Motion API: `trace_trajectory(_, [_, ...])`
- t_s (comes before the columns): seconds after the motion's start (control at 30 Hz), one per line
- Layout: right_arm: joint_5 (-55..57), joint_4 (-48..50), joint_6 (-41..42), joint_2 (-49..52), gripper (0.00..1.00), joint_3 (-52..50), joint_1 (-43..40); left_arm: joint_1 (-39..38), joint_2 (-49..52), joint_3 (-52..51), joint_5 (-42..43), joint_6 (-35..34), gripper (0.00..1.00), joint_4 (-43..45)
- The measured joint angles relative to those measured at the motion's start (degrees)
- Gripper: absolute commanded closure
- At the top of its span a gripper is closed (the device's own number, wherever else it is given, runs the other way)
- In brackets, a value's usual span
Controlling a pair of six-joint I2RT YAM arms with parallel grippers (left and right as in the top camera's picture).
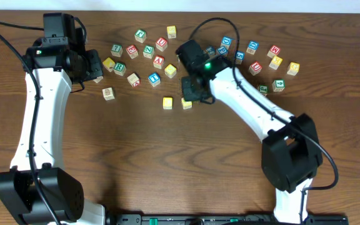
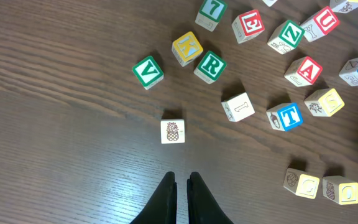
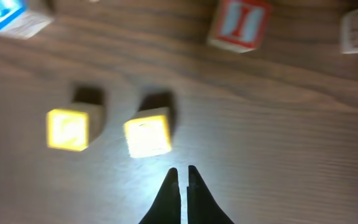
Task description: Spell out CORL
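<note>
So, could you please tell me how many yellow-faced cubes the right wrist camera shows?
2: left yellow cube mid-left; right yellow cube beside it, apart, ahead of the right gripper. More may lie outside this view.

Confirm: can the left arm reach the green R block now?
Probably yes, once the left arm opens its shut, empty jaws. The pineapple block lies just off the line to the green R block; the yellow K block crowds one side.
</note>
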Motion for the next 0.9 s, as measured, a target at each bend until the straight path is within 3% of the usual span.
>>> trace_trajectory(0.9, [-4.61, 6.88, 4.52, 3.87, 0.99, -9.55, -1.73, 0.0, 0.0, 0.0, 0.0, 0.02, 0.92, 0.0])
